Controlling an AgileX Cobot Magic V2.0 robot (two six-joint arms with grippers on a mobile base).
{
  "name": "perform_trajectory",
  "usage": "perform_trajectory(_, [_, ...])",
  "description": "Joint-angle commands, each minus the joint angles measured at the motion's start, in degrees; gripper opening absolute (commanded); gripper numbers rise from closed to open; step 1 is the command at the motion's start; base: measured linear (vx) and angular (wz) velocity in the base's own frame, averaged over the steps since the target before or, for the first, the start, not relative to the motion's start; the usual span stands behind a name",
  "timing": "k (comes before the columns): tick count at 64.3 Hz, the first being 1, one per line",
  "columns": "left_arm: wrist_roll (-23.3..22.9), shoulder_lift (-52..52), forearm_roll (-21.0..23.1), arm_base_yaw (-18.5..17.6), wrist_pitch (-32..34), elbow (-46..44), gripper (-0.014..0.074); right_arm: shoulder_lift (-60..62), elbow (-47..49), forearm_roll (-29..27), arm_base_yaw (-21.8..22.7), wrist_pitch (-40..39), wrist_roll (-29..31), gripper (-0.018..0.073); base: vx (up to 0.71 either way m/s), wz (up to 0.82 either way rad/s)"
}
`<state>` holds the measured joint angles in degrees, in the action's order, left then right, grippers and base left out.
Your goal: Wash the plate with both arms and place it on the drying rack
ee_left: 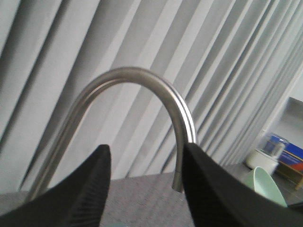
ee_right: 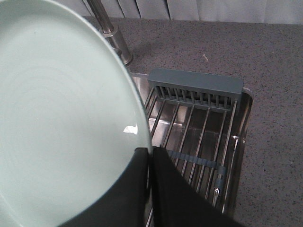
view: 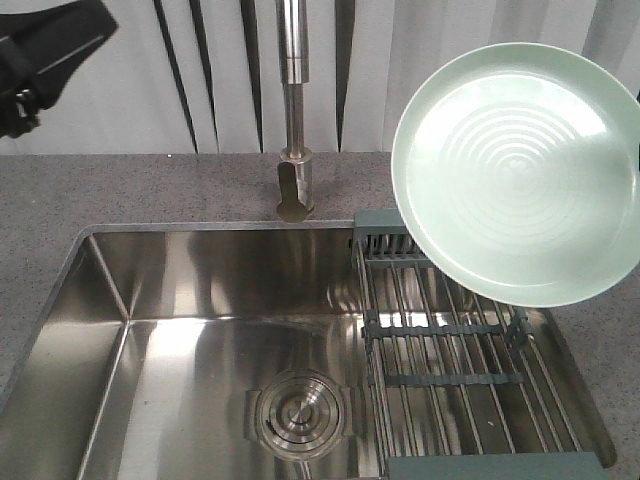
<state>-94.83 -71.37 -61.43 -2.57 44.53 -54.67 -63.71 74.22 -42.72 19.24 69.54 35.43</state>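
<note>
Right wrist view has my right end effector (ee_right: 150,153) pinching the rim of the plate (ee_right: 61,118), one finger on each face of its edge. The plate hangs in the air, tilted, over the drying rack (ee_right: 195,84) that spans the right end of the sink (view: 200,300). It touches nothing but my fingers. From the front the plate's ringed face is turned toward the camera, and its lower edge overlaps the far right part of the rack.

My left end effector (ee_left: 147,170) is spread wide with nothing between its fingers. It is up by the curved tap (ee_left: 142,94), well apart from the plate.

I judge the step in hand to be moving my left arm by the tap while the right holds the plate still. To set the plate on the rack well I would bring the plate down slowly and let its lower rim meet the steel rods first, somewhere in the middle of the rack and not on the plastic end piece. I would part my fingers only once the rods carry its weight. With an edge grip on a plate that is probably wet, the plate could pivot or slip, so I would turn the wrist gently. The left arm (view: 45,60) is best kept back near the tap, out of the way. The tabletop (view: 150,190) beyond the sink is no place for the plate.
</note>
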Motion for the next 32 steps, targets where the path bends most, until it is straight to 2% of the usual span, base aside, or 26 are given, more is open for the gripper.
perform_trajectory(1, [-5.7,-4.7,0.0,-0.3,6.6,-6.1,0.0475,0.9,1.3,-2.9,0.3,-2.3,0.3,-0.0006,0.00,0.00])
perform_trajectory(15, [-14.7,-16.5,-5.8,-0.3,12.7,-16.0,0.0507,0.9,1.3,-2.9,0.3,-1.6,0.3,-0.0006,0.00,0.00])
perform_trajectory(32, [-23.2,-29.6,-6.0,-0.3,15.7,-27.2,0.0507,0.9,1.3,-2.9,0.3,-1.0,0.3,-0.0006,0.00,0.00])
